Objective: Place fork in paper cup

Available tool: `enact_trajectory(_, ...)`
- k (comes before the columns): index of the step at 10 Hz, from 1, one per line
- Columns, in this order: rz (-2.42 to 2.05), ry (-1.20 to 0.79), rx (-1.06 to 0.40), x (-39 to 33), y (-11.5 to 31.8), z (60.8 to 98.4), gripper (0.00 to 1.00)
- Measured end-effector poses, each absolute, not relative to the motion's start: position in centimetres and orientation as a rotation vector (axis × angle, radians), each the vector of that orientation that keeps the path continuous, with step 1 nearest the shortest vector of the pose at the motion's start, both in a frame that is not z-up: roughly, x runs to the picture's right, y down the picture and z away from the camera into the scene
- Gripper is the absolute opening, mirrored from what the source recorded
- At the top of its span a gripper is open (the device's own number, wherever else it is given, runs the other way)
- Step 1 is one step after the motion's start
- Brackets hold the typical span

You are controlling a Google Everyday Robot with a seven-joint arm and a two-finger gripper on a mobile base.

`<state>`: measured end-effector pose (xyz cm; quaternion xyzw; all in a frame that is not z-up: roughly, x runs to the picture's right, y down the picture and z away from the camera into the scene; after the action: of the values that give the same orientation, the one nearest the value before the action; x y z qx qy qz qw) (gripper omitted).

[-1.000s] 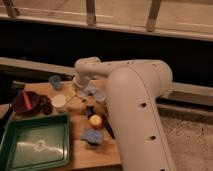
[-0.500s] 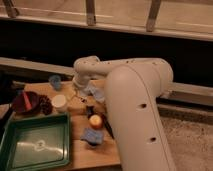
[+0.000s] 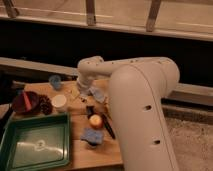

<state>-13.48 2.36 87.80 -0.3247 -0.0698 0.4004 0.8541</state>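
Note:
The paper cup (image 3: 59,102), short, wide and cream-white, stands on the wooden table (image 3: 82,155), just right of the reddish-brown bowl (image 3: 25,102). My gripper (image 3: 80,92) hangs at the end of the big white arm (image 3: 140,95), low over the table a little right of and behind the cup. A thin pale sliver (image 3: 74,94) below the gripper may be the fork. I cannot tell whether it is held or lying on the table.
A small blue cup (image 3: 55,81) stands behind the paper cup. A green tray (image 3: 35,146) lies at the front left. An orange fruit (image 3: 95,120), a blue object (image 3: 92,135) and a black-handled knife (image 3: 107,127) lie beside the arm. A dark wall and railing are behind.

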Motion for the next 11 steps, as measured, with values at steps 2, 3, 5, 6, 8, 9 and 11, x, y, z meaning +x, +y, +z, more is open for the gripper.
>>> enact_trajectory(2,0.848,-0.161,-0.701,-14.0,3.6,89.3,0.80)
enact_trajectory(3,0.833,-0.167,-0.709,-15.2,4.2,90.0,0.80)
enact_trajectory(5,0.815,-0.174,-0.712,-15.8,4.3,90.4,0.80)
enact_trajectory(6,0.800,-0.180,-0.716,-16.5,4.2,90.5,0.80)
enact_trajectory(8,0.774,-0.188,-0.734,-17.9,4.6,91.0,0.80)
enact_trajectory(9,0.766,-0.195,-0.743,-18.4,4.8,91.4,0.80)
enact_trajectory(11,0.751,-0.204,-0.752,-19.4,5.1,92.2,0.80)
